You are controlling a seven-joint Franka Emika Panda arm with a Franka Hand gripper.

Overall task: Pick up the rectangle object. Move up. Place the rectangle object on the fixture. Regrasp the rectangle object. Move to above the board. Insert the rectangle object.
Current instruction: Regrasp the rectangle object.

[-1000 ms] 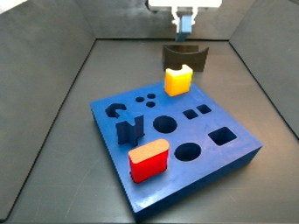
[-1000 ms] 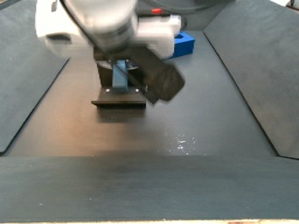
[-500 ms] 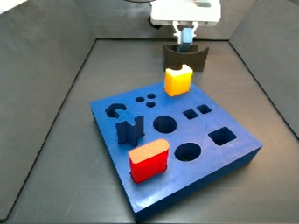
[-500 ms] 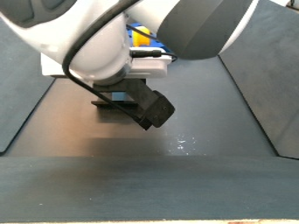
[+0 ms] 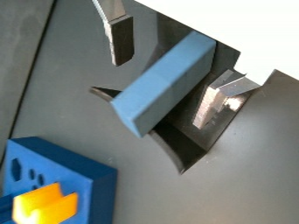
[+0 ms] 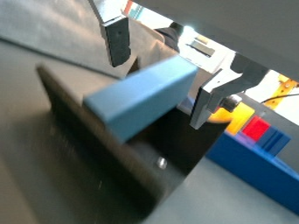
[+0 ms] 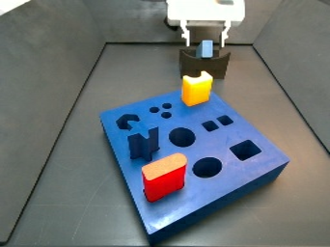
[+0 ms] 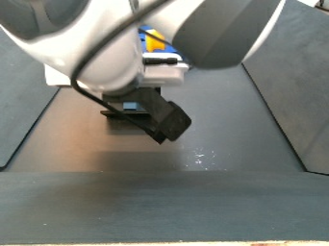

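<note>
You see the yellow block (image 7: pixel 196 88) standing on the far edge of the board (image 7: pixel 194 154), just in front of the fixture (image 7: pixel 204 64). A red block (image 7: pixel 162 178) and a dark blue block (image 7: pixel 142 143) stand nearer. Your end effector (image 5: pixel 163 74) hangs over the fixture at the far side. The rectangle object (image 5: pixel 163 83) sits tilted between the fingers (image 5: pixel 119 39). They look spread, with gaps on both sides.

End effector (image 7: pixel 206 44) above fixture (image 7: pixel 204 64), behind board (image 7: pixel 194 164); rectangle object (image 5: pixel 162 85) between fingers (image 5: pixel 121 39), in fixture.
</note>
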